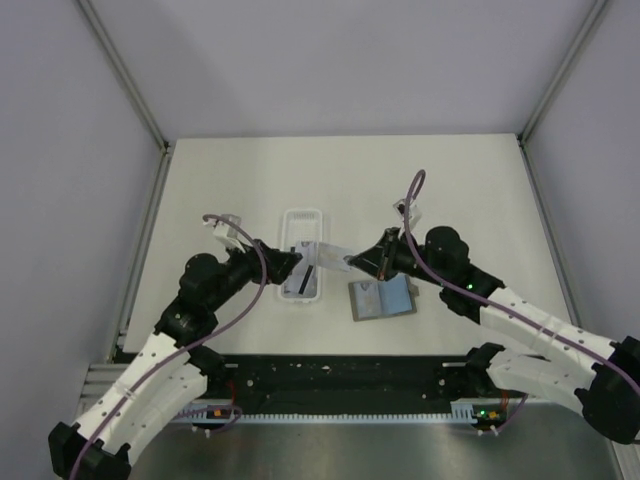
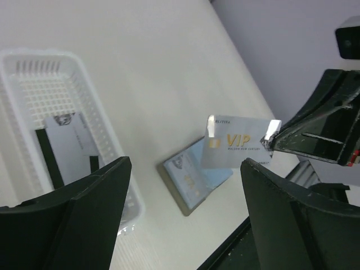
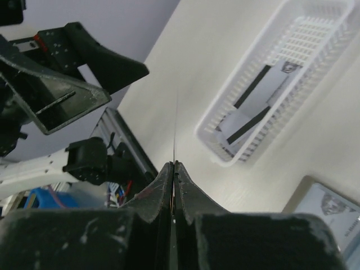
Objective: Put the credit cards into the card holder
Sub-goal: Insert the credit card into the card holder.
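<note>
My right gripper (image 1: 354, 261) (image 3: 174, 164) is shut on a silvery credit card (image 1: 330, 252) with gold "VIP" print (image 2: 236, 143), held in the air between the white tray and the card holder. The card shows edge-on in the right wrist view (image 3: 175, 124). The card holder (image 1: 382, 298) (image 2: 194, 180) lies open on the table, bluish-grey pockets up, with a card on its face. It also shows in the right wrist view (image 3: 332, 208). My left gripper (image 1: 290, 263) (image 2: 185, 162) is open and empty, beside the held card, over the tray's middle. More cards (image 2: 64, 143) (image 3: 256, 107) lie in the tray.
The long white mesh tray (image 1: 301, 216) (image 2: 34, 84) (image 3: 315, 22) stands left of the card holder. The black rail (image 1: 340, 375) runs along the table's near edge. Grey walls enclose the table on three sides.
</note>
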Action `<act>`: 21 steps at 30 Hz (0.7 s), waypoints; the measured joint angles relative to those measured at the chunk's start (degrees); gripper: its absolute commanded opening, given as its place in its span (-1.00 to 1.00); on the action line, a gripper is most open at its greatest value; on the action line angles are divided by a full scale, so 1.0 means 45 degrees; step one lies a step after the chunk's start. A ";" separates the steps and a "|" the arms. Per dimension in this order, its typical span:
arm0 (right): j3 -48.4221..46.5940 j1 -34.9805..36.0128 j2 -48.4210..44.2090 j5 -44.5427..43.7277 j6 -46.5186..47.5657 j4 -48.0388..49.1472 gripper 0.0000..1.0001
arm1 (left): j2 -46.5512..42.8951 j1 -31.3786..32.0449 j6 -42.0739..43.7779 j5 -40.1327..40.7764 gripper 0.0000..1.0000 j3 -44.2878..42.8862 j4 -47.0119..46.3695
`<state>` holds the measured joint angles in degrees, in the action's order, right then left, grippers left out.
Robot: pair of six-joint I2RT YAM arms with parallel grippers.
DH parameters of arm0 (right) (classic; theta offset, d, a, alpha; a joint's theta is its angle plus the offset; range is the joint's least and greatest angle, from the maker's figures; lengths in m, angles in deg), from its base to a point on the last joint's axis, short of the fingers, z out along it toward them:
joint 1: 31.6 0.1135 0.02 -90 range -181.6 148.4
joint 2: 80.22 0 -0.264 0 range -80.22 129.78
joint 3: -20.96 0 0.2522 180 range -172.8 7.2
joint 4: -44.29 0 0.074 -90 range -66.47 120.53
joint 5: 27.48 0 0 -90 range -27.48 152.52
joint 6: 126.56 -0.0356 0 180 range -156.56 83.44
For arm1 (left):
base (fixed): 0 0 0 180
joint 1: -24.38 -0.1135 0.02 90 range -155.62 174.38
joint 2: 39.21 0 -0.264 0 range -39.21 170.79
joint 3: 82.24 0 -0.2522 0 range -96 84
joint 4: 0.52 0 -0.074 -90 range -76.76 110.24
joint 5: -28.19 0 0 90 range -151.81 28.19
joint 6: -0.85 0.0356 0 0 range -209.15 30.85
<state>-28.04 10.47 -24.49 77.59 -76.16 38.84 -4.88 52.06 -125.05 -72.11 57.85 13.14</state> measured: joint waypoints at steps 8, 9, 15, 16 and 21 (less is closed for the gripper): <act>0.0209 -0.0160 0.0452 0.3813 -0.0597 0.2399 -1.00 | -0.0194 0.0000 -0.0044 -0.2351 0.54 -0.0097 -0.0976; 0.0272 -0.0160 0.0505 0.4114 -0.0690 0.2579 -1.00 | -0.0170 0.0000 -0.0078 -0.2637 0.44 -0.0092 -0.1049; 0.0350 -0.0160 0.0563 0.5047 -0.1025 0.3342 -1.00 | -0.0214 0.0000 -0.0432 -0.4095 -0.14 -0.0092 -0.1749; 0.0350 -0.0160 0.0563 0.5115 -0.1078 0.3463 -1.00 | -0.0248 0.0000 -0.0476 -0.4294 -0.18 -0.0092 -0.1841; 0.0359 -0.0248 0.0563 0.5289 -0.1287 0.3793 -1.00 | -0.0262 0.0000 -0.0787 -0.5187 -0.45 -0.0092 -0.2511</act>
<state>-26.43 9.35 -21.96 101.40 -81.95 55.91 -6.06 52.06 -128.59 -95.46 57.43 1.84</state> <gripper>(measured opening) 0.004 0.347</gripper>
